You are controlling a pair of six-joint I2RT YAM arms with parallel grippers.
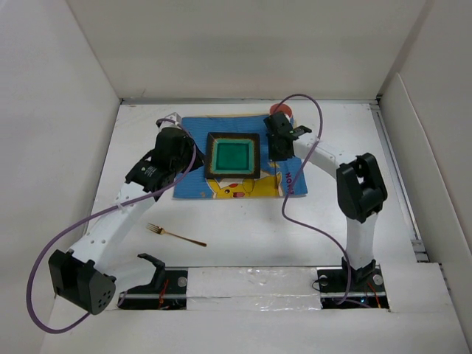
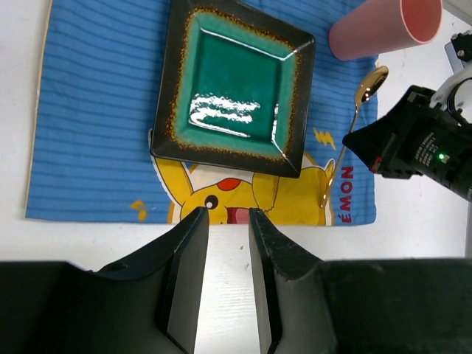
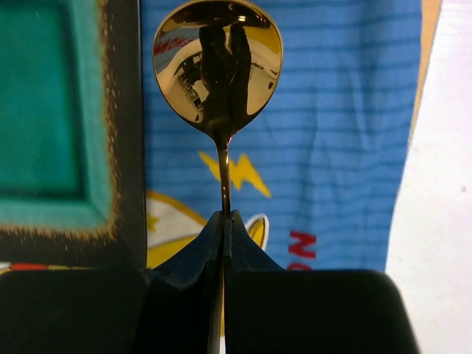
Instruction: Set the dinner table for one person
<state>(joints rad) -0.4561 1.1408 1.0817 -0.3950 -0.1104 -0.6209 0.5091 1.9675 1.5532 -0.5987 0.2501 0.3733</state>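
The matte white worktop (image 1: 243, 236) spreads flat beneath both arms. On its far half lies a blue ribbed cloth mat (image 2: 96, 110) with a yellow cartoon print. The mat carries a square plate (image 2: 236, 81), glossy teal inside a dark speckled rim. A smooth pink cup (image 2: 383, 26) sits at the mat's corner, and a slim gold fork (image 1: 175, 234) lies on bare worktop. The right end effector (image 3: 224, 220) is clamped on a polished gold spoon (image 3: 217, 59) over the mat. The left end effector (image 2: 226, 217), fingers slightly apart and empty, hangs over the worktop at the mat's near edge.

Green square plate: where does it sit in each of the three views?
Top external: plate at centre, on the mat.
Left wrist: top centre of the picture.
Right wrist: cropped at the left edge, beside the held spoon.
Shared landmark: the blue striped mat with its yellow cartoon.
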